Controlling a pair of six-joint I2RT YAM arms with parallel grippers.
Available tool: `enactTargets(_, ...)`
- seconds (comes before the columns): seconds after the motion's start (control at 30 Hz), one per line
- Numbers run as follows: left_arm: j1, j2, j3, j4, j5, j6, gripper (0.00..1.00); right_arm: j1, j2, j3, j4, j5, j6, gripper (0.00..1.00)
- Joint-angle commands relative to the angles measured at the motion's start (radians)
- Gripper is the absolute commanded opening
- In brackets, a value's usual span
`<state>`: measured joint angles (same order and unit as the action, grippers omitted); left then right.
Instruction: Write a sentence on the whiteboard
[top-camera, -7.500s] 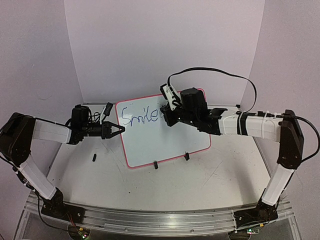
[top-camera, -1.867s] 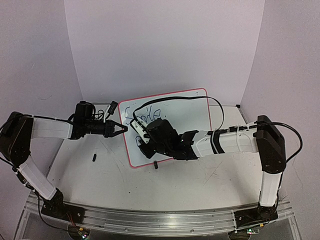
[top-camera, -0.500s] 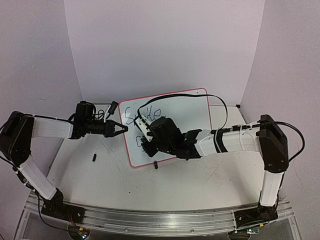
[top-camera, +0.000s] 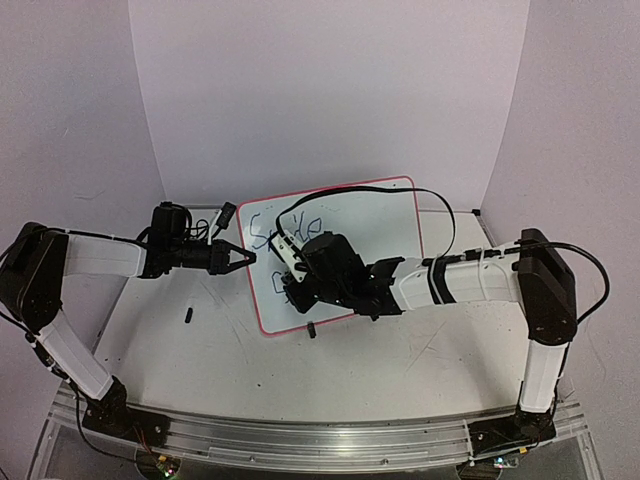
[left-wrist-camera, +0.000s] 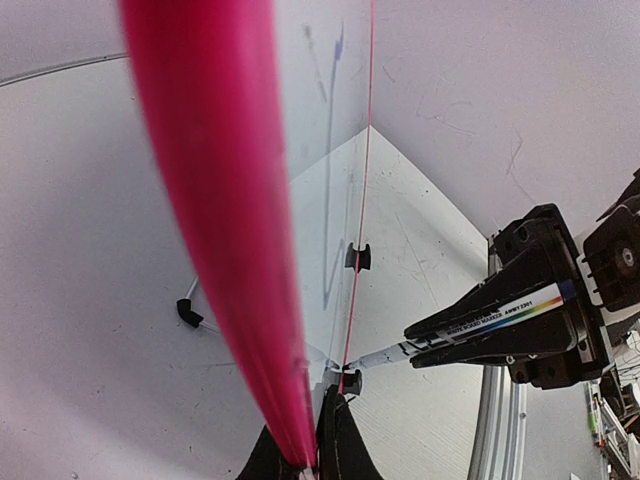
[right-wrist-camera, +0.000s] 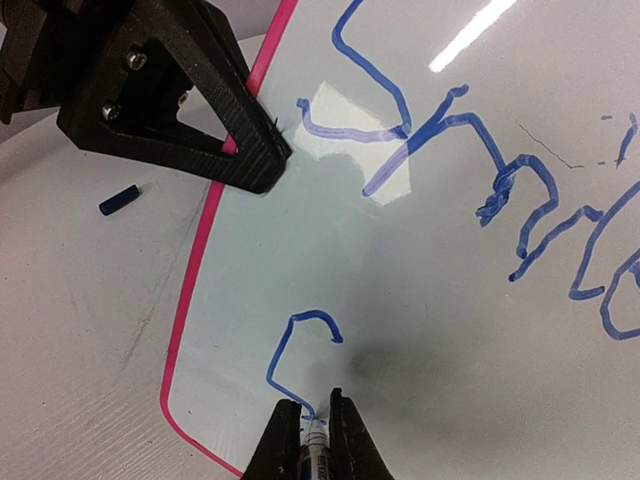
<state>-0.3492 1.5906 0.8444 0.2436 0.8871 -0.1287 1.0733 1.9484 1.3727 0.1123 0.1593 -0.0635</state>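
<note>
This is a robotics lab bench, not a lived-in room. A scuffed white tabletop (top-camera: 380, 370) is boxed in by plain pale backdrop panels (top-camera: 330, 90). Along its near edge an aluminium rail (top-camera: 320, 437) carries the bolted left arm base (top-camera: 105, 408) and right arm base (top-camera: 510, 432).
</note>
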Motion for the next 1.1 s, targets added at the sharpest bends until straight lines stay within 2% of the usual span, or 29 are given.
enactTargets(0.0,-0.012,0.043,-0.008,-0.096,-0.208,0.097,0.00,-0.002,-0.022,0.040,0.035,0.004,-0.002,0.00)
enactTargets(1.07,-0.012,0.033,-0.011,-0.096,-0.205,0.098,0.00,-0.002,0.008,-0.009,0.038,0.013,0.030,0.00)
